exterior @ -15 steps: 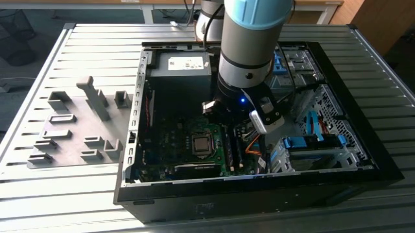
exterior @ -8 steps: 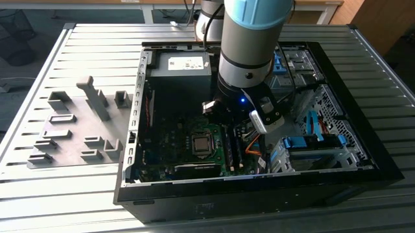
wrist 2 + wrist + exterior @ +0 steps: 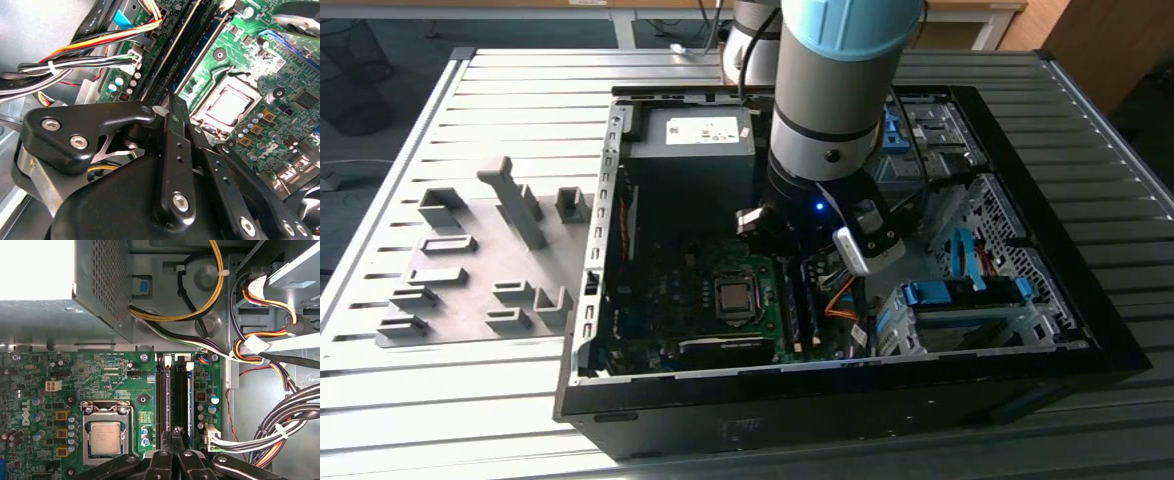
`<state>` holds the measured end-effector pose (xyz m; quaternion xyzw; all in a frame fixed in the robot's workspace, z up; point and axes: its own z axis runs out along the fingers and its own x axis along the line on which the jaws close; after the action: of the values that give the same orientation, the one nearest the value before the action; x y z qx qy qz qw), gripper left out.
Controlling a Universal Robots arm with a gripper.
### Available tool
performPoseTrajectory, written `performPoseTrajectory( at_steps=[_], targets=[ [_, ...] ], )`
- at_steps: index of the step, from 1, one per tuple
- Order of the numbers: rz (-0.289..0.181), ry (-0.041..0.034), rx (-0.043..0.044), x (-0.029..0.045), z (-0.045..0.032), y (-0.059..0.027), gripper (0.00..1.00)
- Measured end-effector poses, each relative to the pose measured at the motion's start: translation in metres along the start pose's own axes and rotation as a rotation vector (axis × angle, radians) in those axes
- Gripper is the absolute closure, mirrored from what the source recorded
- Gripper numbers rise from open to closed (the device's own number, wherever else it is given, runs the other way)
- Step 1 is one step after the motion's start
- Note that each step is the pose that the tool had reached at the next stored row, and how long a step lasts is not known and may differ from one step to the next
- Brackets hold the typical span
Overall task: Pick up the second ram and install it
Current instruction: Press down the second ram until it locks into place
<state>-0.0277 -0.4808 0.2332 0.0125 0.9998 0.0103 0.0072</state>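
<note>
The gripper (image 3: pixel 174 436) hangs low inside the open computer case (image 3: pixel 1067 330), right over the memory slots on the green board (image 3: pixel 100 380). Its two black fingers (image 3: pixel 176 125) are pressed close together with just a thin gap between them. They hover empty above the second ram (image 3: pixel 175 400), a long dark stick standing upright in its slot. Another stick with a blue edge (image 3: pixel 189 395) sits just beside it. The silver chip (image 3: pixel 105 435) lies near the slots.
</note>
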Motion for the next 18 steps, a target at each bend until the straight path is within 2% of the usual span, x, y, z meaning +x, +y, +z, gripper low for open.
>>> performPoseTrajectory(
  at_steps=[8,18],
  targets=[
    [0.0,-0.0001,-0.0003,0.0001,0.0078,-0.0001,0.89],
    [0.0,0.0002,0.0006,0.0002,0.0138,-0.0004,0.89]
  ],
)
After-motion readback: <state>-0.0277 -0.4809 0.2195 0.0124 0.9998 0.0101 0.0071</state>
